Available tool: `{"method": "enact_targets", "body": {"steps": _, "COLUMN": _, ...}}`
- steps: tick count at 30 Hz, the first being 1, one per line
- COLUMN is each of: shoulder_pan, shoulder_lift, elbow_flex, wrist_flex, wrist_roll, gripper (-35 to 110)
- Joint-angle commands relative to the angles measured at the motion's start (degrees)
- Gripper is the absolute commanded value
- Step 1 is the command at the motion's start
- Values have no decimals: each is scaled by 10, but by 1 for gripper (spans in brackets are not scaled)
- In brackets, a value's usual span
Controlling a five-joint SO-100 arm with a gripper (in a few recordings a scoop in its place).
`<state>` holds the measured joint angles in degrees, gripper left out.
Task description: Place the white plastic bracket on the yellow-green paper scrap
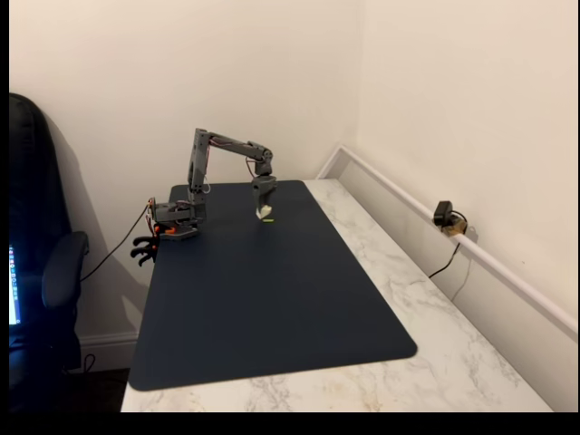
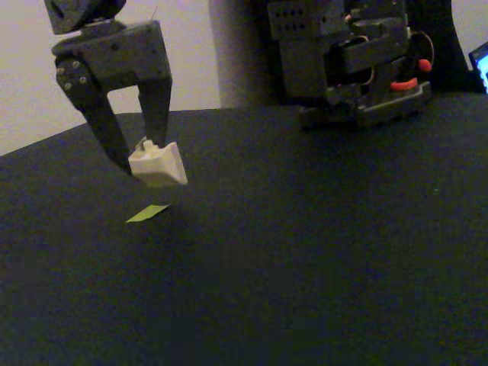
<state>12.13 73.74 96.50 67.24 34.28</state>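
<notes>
My grey gripper [image 2: 145,156] points down at the far end of the dark mat [image 1: 272,299] and is shut on the white plastic bracket [image 2: 158,165], a cream wedge hanging from the fingertips a little above the mat. The yellow-green paper scrap [image 2: 147,213] lies flat on the mat just below and slightly in front of the bracket, apart from it. In a fixed view from farther off, the gripper [image 1: 264,210] holds the bracket [image 1: 265,213] with the scrap [image 1: 268,220] right beneath it.
The arm's base [image 1: 177,220] is clamped at the mat's far left edge. A marble tabletop [image 1: 426,299] surrounds the mat, with a small black camera [image 1: 444,215] on the wall ledge at right. A dark chair [image 1: 41,272] stands at left.
</notes>
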Motion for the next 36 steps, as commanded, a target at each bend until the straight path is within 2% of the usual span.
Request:
{"method": "enact_targets", "body": {"steps": 1, "shoulder_pan": 17, "shoulder_lift": 4, "elbow_flex": -49, "wrist_flex": 6, "wrist_roll": -2, "gripper": 0}}
{"method": "enact_targets", "body": {"steps": 5, "shoulder_pan": 18, "shoulder_lift": -10, "elbow_flex": -70, "wrist_flex": 11, "wrist_roll": -8, "gripper": 0}}
{"method": "enact_targets", "body": {"steps": 9, "shoulder_pan": 18, "shoulder_lift": -11, "elbow_flex": -76, "wrist_flex": 22, "wrist_roll": -19, "gripper": 24}}
{"method": "enact_targets", "body": {"steps": 13, "shoulder_pan": 4, "shoulder_lift": 4, "elbow_flex": -75, "wrist_flex": 32, "wrist_roll": -20, "gripper": 34}}
{"method": "enact_targets", "body": {"steps": 22, "shoulder_pan": -37, "shoulder_lift": 92, "elbow_flex": -75, "wrist_flex": 82, "wrist_roll": -19, "gripper": 42}}
{"method": "enact_targets", "body": {"steps": 28, "shoulder_pan": -69, "shoulder_lift": 164, "elbow_flex": -81, "wrist_flex": 125, "wrist_roll": -17, "gripper": 35}}
{"method": "enact_targets", "body": {"steps": 36, "shoulder_pan": -171, "shoulder_lift": 248, "elbow_flex": -54, "wrist_flex": 127, "wrist_roll": 12, "gripper": 8}}
